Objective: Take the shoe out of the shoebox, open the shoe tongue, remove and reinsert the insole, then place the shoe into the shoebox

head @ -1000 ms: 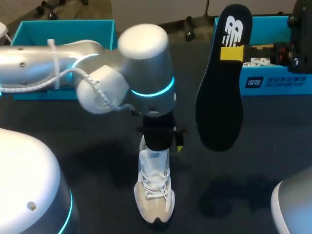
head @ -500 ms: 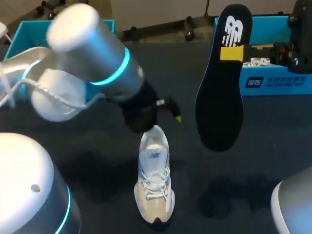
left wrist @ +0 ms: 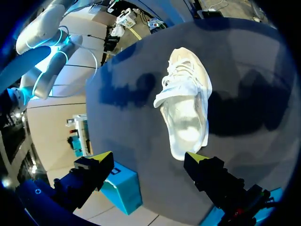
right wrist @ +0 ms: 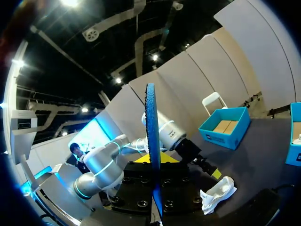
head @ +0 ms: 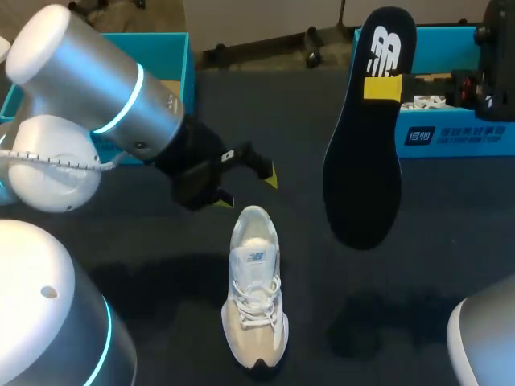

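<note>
Shoe and insole are apart from each other, and both are outside the boxes. The dark surface carries the shoe. The left arm is the biggest thing over it; it comes in from the left side and ends above the surface, a little beyond the heel of the shoe and to the left of it. Two teal boxes stand at the far edge: the left box behind the left arm, and the right box at the far right, behind the insole. The insole is dark with a white mark near its far end. It is held in the air over the surface, to the right of the shoe and not touching it; in the right wrist view it shows only as a thin edge. The shoe is light, with white laces. It stands on its sole near the middle of the surface, the toe toward the robot and the opening toward the far side. The left fingers are wide apart with nothing between them, and in the left wrist view the shoe lies ahead of them. The right fingers are clamped on the insole near its far end.
</note>
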Robot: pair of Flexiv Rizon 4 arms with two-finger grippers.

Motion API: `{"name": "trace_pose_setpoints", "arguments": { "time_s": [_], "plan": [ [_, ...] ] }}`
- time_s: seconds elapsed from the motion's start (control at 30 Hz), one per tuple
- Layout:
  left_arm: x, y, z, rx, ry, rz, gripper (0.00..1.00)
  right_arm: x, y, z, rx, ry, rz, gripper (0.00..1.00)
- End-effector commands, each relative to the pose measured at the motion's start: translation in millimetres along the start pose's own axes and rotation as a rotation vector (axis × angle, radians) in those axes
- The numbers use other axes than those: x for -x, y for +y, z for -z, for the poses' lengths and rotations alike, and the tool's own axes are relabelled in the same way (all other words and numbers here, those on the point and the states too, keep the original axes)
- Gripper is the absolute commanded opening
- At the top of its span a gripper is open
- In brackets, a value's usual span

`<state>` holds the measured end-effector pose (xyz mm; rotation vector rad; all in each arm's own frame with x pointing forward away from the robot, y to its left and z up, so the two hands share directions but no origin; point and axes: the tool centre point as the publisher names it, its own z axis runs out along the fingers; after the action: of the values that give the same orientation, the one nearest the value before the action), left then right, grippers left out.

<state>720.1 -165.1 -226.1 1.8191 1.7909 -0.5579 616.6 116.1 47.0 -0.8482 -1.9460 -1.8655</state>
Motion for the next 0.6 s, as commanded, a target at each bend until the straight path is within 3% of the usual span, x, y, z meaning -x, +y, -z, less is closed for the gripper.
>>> {"name": "trace_pose_setpoints", "arguments": {
  "time_s": [0.03,0.2,0.6],
  "plan": [
    [-1.9,4,-1,0.024,-0.091,-0.005,1.0,2.6,2.5,-4,-0.004,0.002,-0.001,0.0],
    [2.9,26,4,-0.035,-0.279,-0.006,1.0,2.6,2.5,-4,-0.004,0.002,-0.001,0.0],
    [19.3,18,16,-0.047,-0.469,-0.042,1.0,2.6,2.5,-4,-0.004,0.002,-0.001,0.0]
  ]
}}
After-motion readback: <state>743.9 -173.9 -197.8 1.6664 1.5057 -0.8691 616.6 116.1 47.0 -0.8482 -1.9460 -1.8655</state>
